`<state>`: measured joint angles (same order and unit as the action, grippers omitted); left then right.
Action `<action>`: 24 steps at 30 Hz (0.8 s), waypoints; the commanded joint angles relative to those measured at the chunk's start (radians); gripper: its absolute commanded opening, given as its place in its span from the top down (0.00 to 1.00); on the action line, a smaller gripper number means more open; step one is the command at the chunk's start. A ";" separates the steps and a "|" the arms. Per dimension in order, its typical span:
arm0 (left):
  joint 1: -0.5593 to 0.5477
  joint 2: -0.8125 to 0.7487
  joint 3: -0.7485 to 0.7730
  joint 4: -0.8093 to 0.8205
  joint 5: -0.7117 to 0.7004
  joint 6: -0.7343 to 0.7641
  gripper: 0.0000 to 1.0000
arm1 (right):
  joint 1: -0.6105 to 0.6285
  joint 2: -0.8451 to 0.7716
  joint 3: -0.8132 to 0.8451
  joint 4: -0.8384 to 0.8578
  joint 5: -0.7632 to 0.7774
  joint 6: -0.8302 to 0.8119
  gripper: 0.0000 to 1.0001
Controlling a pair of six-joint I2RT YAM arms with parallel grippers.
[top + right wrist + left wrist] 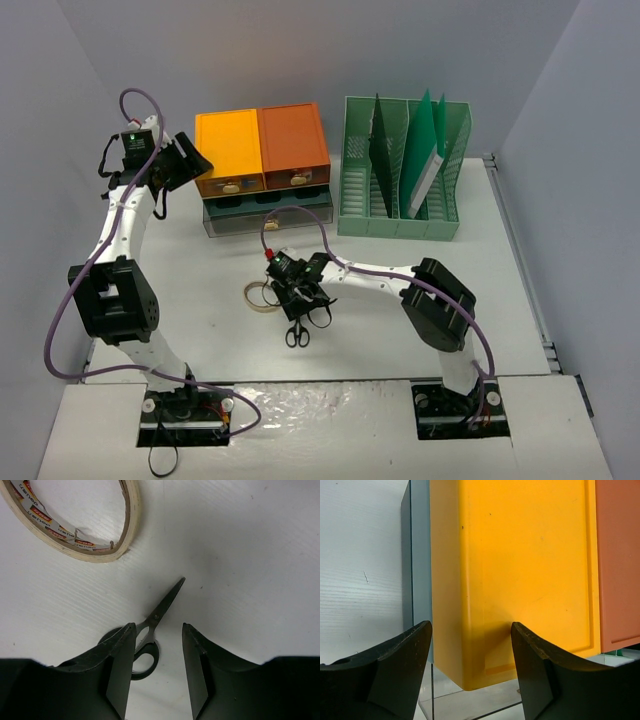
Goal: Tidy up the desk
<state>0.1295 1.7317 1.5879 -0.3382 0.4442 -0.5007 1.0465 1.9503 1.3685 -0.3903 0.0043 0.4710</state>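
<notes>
Poising right gripper [158, 630], jaws parted, over light-looking, stiff black-handled steel scissors [155, 616] on matte off-white desk [240, 555], likely pinching best at pivot

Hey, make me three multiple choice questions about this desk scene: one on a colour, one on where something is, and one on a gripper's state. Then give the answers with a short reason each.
1. What colour is the file rack?
A. Orange
B. Green
C. Black

2. Where is the tape roll?
A. On the desk, left of the scissors
B. Inside the file rack
C. Under the scissors

3. What state is the right gripper in?
A. Shut on the scissors
B. Shut on the tape roll
C. Open above the scissors

Answers:
1 B, its walls and dividers show green in the top view.
2 A, the roll lies flat on the desk beside the scissors.
3 C, the right wrist view shows its fingers apart, with the scissors lying on the desk below.
</notes>
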 commanded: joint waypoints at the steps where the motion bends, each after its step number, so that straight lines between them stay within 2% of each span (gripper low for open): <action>1: 0.010 0.007 -0.036 -0.157 -0.055 0.065 0.40 | 0.028 -0.085 0.050 -0.097 0.015 0.131 0.61; 12: 0.010 0.005 -0.042 -0.154 -0.050 0.062 0.40 | 0.096 -0.110 0.077 -0.172 -0.089 0.372 0.64; 24: 0.012 -0.013 -0.054 -0.145 -0.038 0.051 0.40 | 0.134 -0.098 0.029 -0.185 0.086 0.581 0.64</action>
<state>0.1322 1.7225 1.5732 -0.3332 0.4515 -0.5014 1.1687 1.9015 1.3964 -0.5390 -0.0070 0.9553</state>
